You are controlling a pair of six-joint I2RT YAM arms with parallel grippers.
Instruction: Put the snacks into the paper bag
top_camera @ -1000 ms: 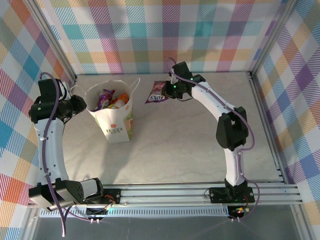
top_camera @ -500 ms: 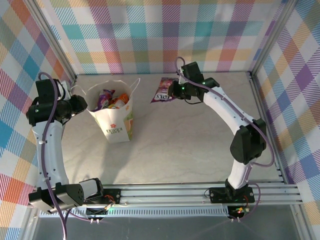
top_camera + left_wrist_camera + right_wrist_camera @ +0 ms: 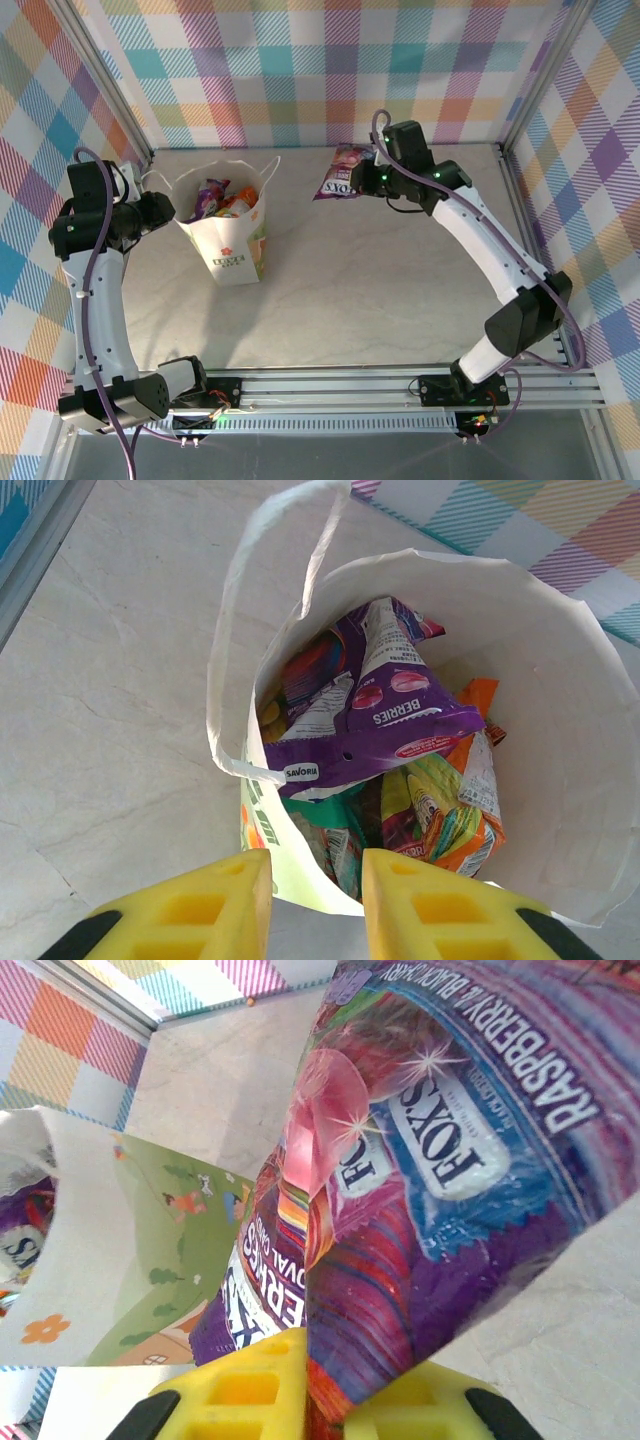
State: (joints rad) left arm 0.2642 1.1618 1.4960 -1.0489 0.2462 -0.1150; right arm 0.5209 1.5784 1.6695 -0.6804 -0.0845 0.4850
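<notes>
The right gripper (image 3: 322, 1375) clamps a purple packet (image 3: 345, 172); the paper bag (image 3: 230, 255) stands well to its left. Next: carry the packet over the bag mouth, then release. Closure of the left gripper (image 3: 315, 880): part open.

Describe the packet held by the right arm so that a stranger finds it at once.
Find the white paper bag on the left. To its right, the right fingers pinch a purple packet marked FOXS, the one snack outside the bag.
</notes>
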